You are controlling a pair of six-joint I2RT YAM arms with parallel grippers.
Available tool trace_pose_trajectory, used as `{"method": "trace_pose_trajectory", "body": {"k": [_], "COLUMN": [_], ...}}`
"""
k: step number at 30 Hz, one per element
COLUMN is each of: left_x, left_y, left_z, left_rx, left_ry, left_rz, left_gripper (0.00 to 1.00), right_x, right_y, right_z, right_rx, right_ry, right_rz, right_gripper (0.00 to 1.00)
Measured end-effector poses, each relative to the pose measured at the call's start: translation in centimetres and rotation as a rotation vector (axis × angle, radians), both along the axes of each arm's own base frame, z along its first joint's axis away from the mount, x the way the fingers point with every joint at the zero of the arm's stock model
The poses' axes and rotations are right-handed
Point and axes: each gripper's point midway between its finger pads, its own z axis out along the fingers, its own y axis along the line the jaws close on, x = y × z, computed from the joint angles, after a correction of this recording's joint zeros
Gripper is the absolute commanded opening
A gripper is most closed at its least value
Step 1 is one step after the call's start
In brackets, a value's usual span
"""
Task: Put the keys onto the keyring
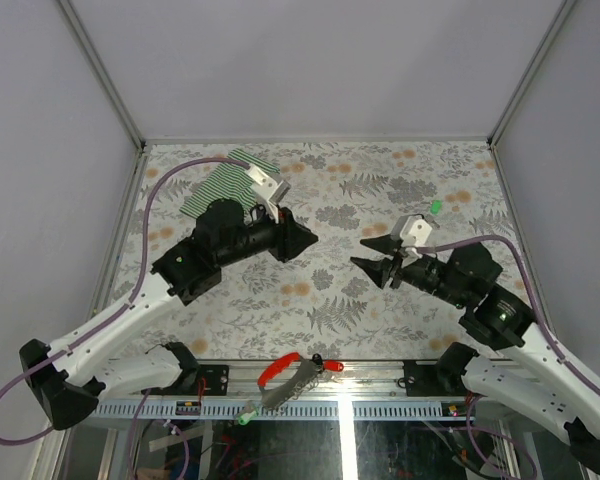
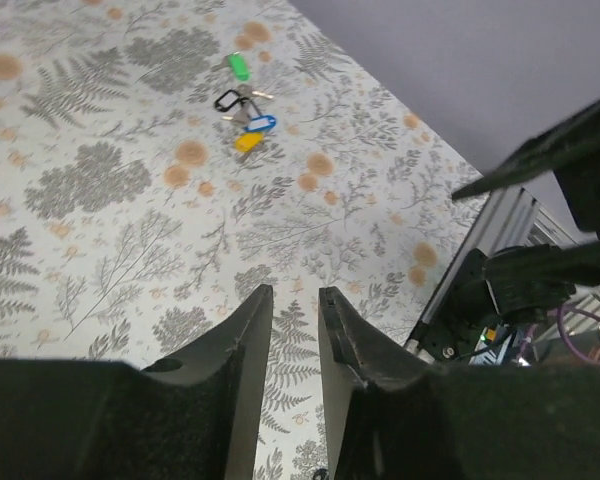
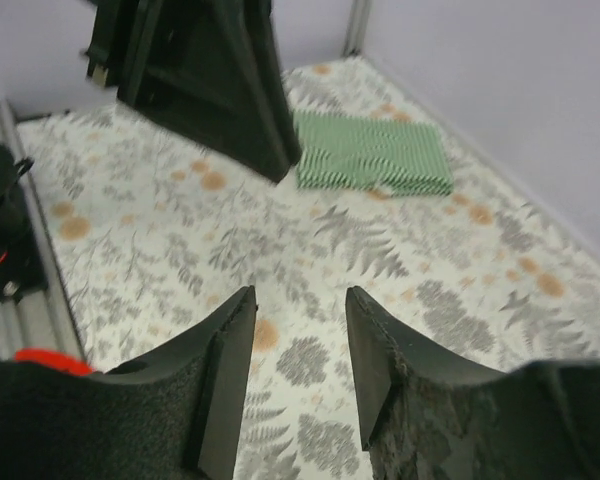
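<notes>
A small bunch of keys lies on the floral table at the far right. In the left wrist view I see a green tag [image 2: 239, 66], a blue tag [image 2: 261, 123], a yellow tag [image 2: 247, 142] and a black clip [image 2: 227, 100]. In the top view only the green tag [image 1: 435, 207] shows; the right wrist hides the others. A tool [image 1: 278, 371], a red curved loop on a silvery strip, lies on the front rail with a red tag [image 1: 332, 366] beside it. My left gripper [image 1: 308, 238] [image 2: 295, 296] is narrowly open and empty. My right gripper [image 1: 364, 254] [image 3: 300, 296] is open and empty. Both hover mid-table, facing each other.
A green-and-white striped cloth [image 1: 223, 182] [image 3: 372, 155] lies at the back left, behind the left arm. The metal rail [image 1: 380, 372] runs along the near edge. Grey walls enclose the table on three sides.
</notes>
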Motion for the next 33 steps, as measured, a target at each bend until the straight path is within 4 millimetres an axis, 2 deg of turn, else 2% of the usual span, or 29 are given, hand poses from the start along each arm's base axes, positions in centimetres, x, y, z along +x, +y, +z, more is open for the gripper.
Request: {"method": "trace_pose_trajectory", "body": {"k": [4, 7, 11, 15, 20, 25, 30, 33], "left_x": [1.2, 1.9, 2.5, 3.1, 3.7, 4.4, 4.4, 4.4], "left_y": [1.7, 2.9, 4.4, 5.8, 8.3, 10.6, 12.0, 12.4], "left_z": [-1.3, -2.5, -3.7, -3.5, -2.7, -1.9, -1.7, -1.8], "left_rx": [0.011, 0.024, 0.044, 0.047, 0.052, 0.054, 0.073, 0.084], "left_ry": [0.040, 0.074, 0.106, 0.095, 0.068, 0.033, 0.019, 0.014], "left_rz": [0.074, 0.127, 0.187, 0.250, 0.364, 0.464, 0.511, 0.522], "left_gripper": [0.35, 0.37, 0.39, 0.42, 0.46, 0.48, 0.48, 0.48], "right_x": [-0.4, -0.7, -1.2, -2.4, -7.6, -11.0, -12.6, -12.7], "right_y": [1.0, 1.8, 3.1, 4.5, 8.4, 11.0, 12.1, 12.4], "right_z": [-3.4, -6.2, -9.7, -12.8, -17.1, -21.7, -25.8, -27.1], "right_rx": [-0.074, -0.151, -0.227, -0.274, -0.387, -0.498, -0.614, -0.665], "right_ry": [0.115, 0.223, 0.363, 0.482, 0.589, 0.652, 0.639, 0.607], "right_rz": [0.046, 0.084, 0.139, 0.183, 0.343, 0.437, 0.514, 0.563], "right_gripper": [0.62, 0.67, 0.68, 0.68, 0.68, 0.69, 0.70, 0.70]}}
